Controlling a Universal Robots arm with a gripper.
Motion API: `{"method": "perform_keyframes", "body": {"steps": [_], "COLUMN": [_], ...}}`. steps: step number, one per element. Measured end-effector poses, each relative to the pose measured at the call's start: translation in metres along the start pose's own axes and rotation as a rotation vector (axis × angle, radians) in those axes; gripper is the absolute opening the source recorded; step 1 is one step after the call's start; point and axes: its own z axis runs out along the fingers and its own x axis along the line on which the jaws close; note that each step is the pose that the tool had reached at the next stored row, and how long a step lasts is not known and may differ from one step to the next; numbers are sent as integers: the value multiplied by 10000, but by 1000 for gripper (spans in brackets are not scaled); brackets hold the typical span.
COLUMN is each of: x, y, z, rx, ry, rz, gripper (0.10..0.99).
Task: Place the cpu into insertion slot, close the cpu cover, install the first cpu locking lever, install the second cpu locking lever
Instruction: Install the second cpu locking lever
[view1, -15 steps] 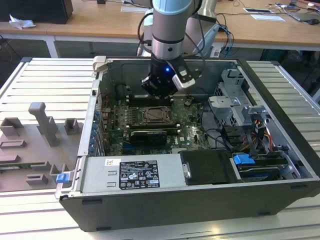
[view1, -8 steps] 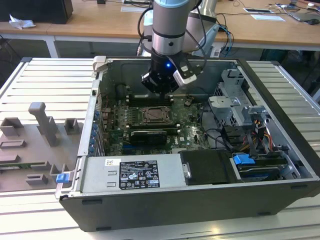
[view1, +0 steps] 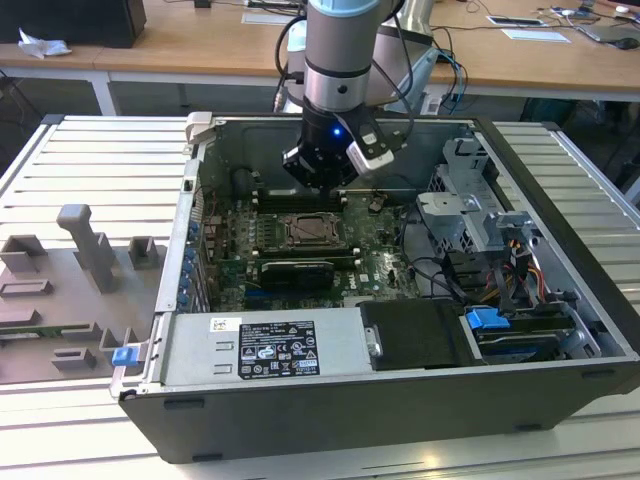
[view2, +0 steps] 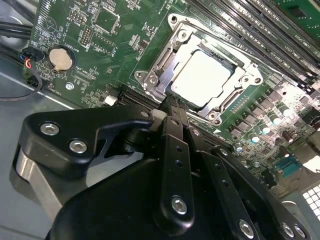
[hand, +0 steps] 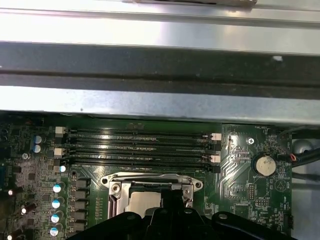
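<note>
Over the motherboard, the gripper (view2: 172, 107) is hung with fingers pinched together on nothing; the cpu (view2: 207, 77) is already seated in the insertion slot (view2: 235, 102), cover (view2: 165, 62) down. Levers could easily get missed or bent if pressed off-line.

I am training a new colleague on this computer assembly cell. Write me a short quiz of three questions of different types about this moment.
1. True or false: the cpu already lies in the insertion slot.
2. Multiple choice: in the second wrist view, the cpu cover is
A. closed flat around the chip
B. standing open upright
C. lying outside the case
3. Fill in: in the exterior view, the pincer hangs above the ____ inside the computer case.

Key
1. True.
2. A.
3. Motherboard, just beyond the socket.
</note>
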Motion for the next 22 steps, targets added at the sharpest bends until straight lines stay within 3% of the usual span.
{"method": "perform_keyframes", "body": {"steps": [17,22], "x": [4,3], "y": [-100,-96], "z": [-7,-87], "rx": [1,0], "ry": [0,0], "rz": [1,0], "gripper": [106,106]}}
